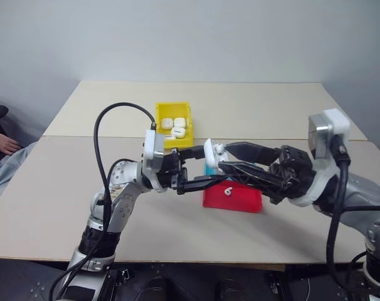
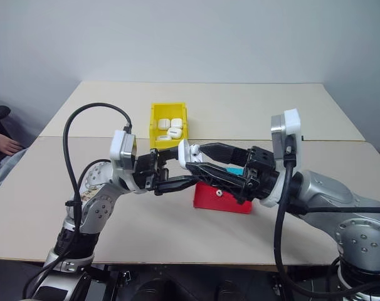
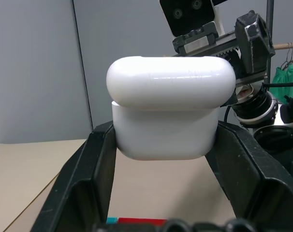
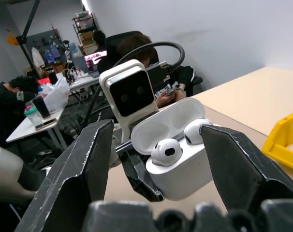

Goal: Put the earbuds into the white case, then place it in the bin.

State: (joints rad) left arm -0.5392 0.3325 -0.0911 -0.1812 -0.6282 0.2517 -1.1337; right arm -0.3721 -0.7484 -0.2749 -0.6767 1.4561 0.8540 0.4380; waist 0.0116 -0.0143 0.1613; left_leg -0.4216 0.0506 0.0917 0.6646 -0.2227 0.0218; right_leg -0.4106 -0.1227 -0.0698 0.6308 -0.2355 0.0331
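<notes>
Fingers, left gripper (image 3: 163,159): two, closed on one white case (image 3: 168,108), lid up. Fingers, right gripper (image 4: 158,159): two, spread wide either side of that case, touching nothing. Earbuds (image 4: 167,151): two, seated in the held case. Beyond the fingers: one yellow bin (image 2: 168,125) with four cases; below them, one red-and-blue tray (image 1: 234,197) bearing one earbud.

Silver-grey arms, black end effectors, white wrist housings

Each arm has rounded metallic joint shells with small screws, and a thick black cable loops from arm to wrist. The left end effector (image 2: 171,172) and the right end effector (image 2: 199,162) carry long black fingers, seemingly ribbed inside; white box cameras sit atop both wrists.
</notes>
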